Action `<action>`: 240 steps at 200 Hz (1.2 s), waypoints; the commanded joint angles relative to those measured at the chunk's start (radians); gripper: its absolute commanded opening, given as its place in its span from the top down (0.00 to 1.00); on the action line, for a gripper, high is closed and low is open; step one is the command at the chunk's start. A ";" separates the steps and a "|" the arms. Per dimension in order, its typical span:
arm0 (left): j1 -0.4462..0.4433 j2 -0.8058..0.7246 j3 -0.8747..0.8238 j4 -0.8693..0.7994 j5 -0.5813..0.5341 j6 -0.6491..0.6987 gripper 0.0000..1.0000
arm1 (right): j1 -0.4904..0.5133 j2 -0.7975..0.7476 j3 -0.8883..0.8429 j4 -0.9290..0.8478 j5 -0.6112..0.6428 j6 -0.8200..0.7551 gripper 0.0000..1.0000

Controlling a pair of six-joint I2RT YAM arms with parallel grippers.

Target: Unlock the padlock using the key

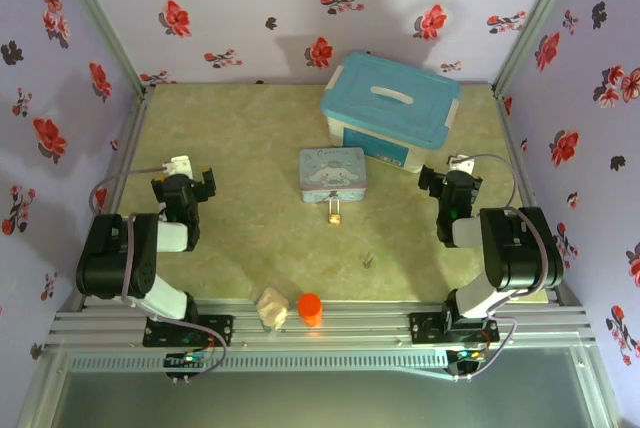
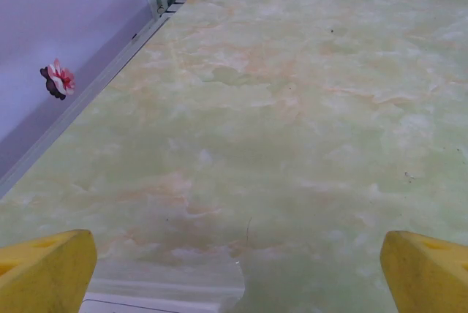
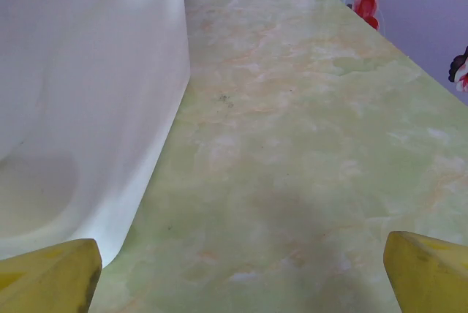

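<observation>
The small brass padlock [image 1: 334,214] lies on the green table just in front of the pale blue cartoon tin [image 1: 333,174], its shackle toward the tin. The key [image 1: 368,260] is a tiny dark sliver further forward and to the right. My left gripper [image 1: 190,182] rests at the table's left, far from both, its yellow fingertips [image 2: 45,273] wide apart with bare table between them. At the right my right gripper [image 1: 447,174] is open too, yellow fingertips [image 3: 428,273] spread over bare table, beside the white wall of the storage box [image 3: 88,101].
A large white box with a blue lid [image 1: 391,111] stands at the back, right of centre. An orange cylinder [image 1: 310,308] and a beige lump [image 1: 271,308] sit at the front edge. Flowered walls close in the left, back and right sides.
</observation>
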 commanded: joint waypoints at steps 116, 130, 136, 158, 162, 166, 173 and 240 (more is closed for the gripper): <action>0.004 0.009 0.021 0.028 0.008 0.002 0.00 | -0.011 -0.002 0.024 -0.009 -0.015 -0.011 0.01; 0.005 0.010 0.020 0.027 0.008 0.002 0.00 | -0.011 0.000 0.024 -0.010 -0.016 -0.010 0.01; 0.004 0.009 0.022 0.026 0.008 0.002 0.00 | -0.011 -0.001 0.025 -0.010 -0.016 -0.009 0.01; 0.004 0.008 0.022 0.026 0.008 0.001 0.00 | -0.013 -0.001 0.026 -0.011 -0.017 -0.009 0.01; 0.004 0.008 0.022 0.026 0.008 0.000 0.00 | -0.013 -0.001 0.026 -0.010 -0.017 -0.009 0.01; 0.004 0.009 0.022 0.026 0.008 0.000 0.00 | -0.013 -0.001 0.025 -0.010 -0.017 -0.009 0.01; 0.005 0.008 0.022 0.026 0.008 0.000 0.00 | -0.013 -0.001 0.025 -0.010 -0.018 -0.009 0.01; 0.002 0.002 0.011 0.045 0.009 0.009 0.00 | -0.013 -0.005 0.017 0.005 -0.018 -0.009 0.01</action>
